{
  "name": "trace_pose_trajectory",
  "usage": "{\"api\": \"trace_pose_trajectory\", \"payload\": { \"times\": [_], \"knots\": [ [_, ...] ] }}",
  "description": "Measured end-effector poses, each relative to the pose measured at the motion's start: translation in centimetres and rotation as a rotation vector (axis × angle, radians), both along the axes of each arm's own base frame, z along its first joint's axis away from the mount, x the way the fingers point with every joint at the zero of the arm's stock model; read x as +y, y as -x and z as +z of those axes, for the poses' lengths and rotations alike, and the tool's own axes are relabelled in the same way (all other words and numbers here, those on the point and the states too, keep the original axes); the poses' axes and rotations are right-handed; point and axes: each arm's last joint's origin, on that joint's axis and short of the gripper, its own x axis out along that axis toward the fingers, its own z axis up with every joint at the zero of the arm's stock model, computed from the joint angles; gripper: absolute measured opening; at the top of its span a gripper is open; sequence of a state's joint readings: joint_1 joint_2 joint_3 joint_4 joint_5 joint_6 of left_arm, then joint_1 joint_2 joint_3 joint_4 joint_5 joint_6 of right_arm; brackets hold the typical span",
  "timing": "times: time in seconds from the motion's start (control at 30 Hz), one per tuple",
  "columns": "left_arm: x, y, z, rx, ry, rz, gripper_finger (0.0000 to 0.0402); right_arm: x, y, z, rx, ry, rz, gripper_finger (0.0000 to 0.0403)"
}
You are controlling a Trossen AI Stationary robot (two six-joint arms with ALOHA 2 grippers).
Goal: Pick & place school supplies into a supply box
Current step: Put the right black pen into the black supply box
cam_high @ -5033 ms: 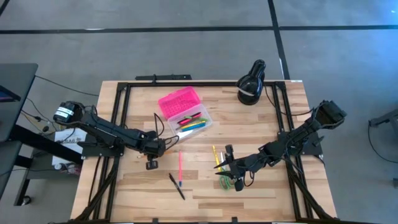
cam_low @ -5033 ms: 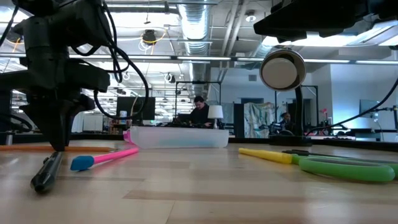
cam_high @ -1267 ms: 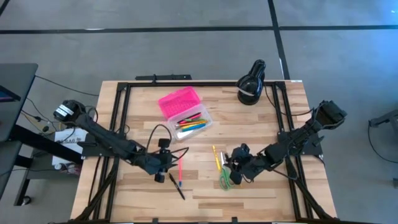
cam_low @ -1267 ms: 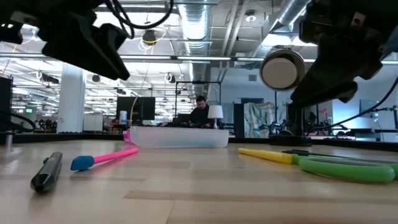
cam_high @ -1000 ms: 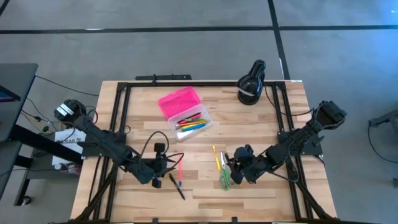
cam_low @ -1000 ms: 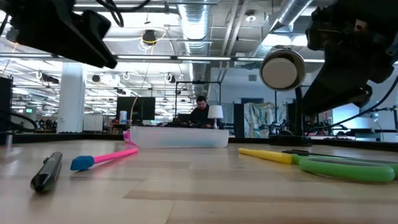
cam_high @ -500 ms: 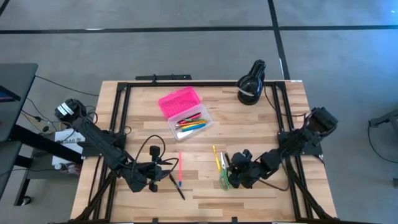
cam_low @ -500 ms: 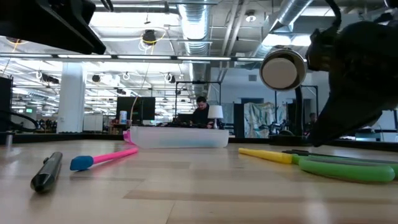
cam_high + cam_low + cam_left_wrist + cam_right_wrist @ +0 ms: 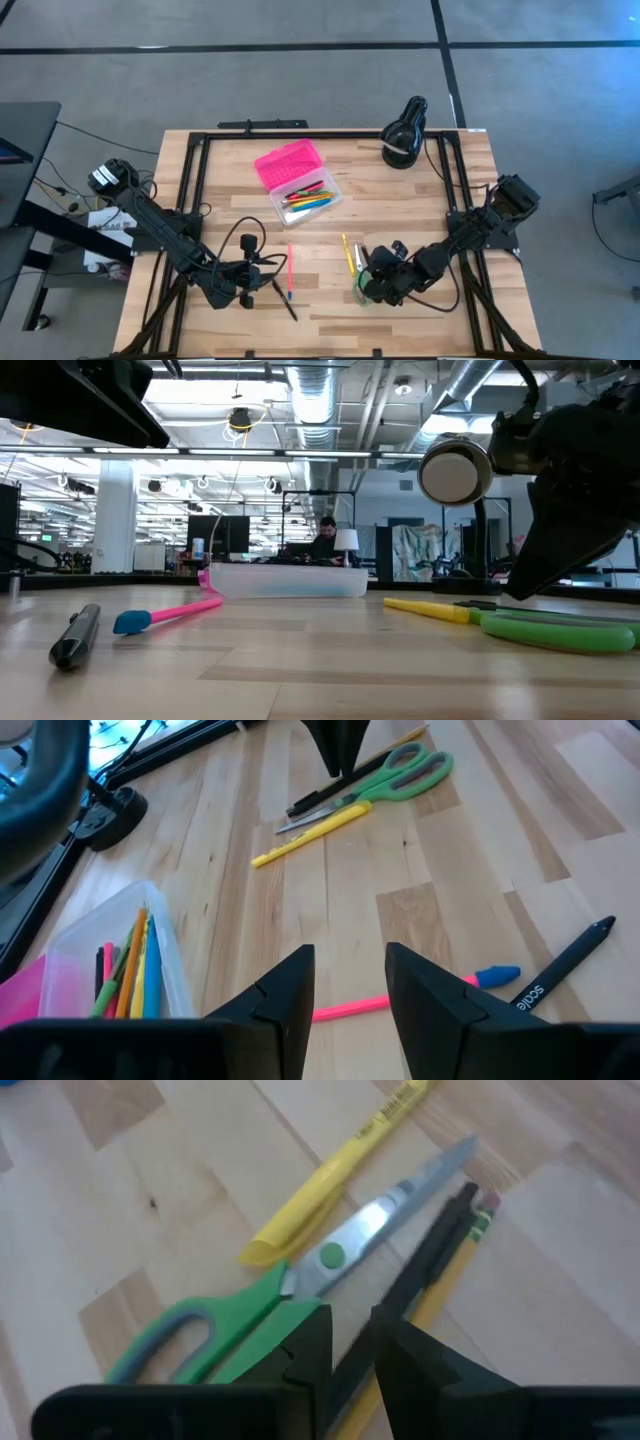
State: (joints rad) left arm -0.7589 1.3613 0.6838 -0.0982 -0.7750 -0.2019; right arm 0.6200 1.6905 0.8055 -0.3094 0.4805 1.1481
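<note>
Left arm has swung down toward the lower frame. Right gripper (image 9: 372, 287) now sits low over the scissors (image 9: 290, 1295), jaws narrowed but gripping nothing, probably the next pick. Left gripper (image 9: 262, 274), open and empty, hovers beside the pink pen (image 9: 290, 268). Box (image 9: 300, 184) lies upper centre. Only the right wrist view shows a black pen (image 9: 425, 1260) between the fingers.

L arm is now pulled back toward the table's (image 9: 470, 200) near-left corner; left gripper (image 9: 262, 273) sits just beside the black pen (image 9: 284, 299), whereas 5 s ago it hung nearer the supply box (image 9: 305, 199). R arm has slid in along the near edge; right gripper (image 9: 372, 285) is now low over the scissors (image 9: 262, 1305) and black pencil (image 9: 420, 1270), its fingers narrower than a sec ago. Supplies haven't shifted, except the orange pencil, now in the box.
</note>
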Motion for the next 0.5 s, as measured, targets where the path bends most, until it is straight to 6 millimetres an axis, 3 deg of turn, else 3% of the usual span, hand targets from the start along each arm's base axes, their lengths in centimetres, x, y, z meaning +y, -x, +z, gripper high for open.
{"api": "trace_pose_trajectory", "payload": {
  "times": [0.5],
  "knots": [
    [-0.01, 0.01, -0.02, 0.004, 0.007, -0.003, 0.012, -0.11, 0.17, -0.09, 0.017, -0.008, -0.024, 0.0066]
  ]
}}
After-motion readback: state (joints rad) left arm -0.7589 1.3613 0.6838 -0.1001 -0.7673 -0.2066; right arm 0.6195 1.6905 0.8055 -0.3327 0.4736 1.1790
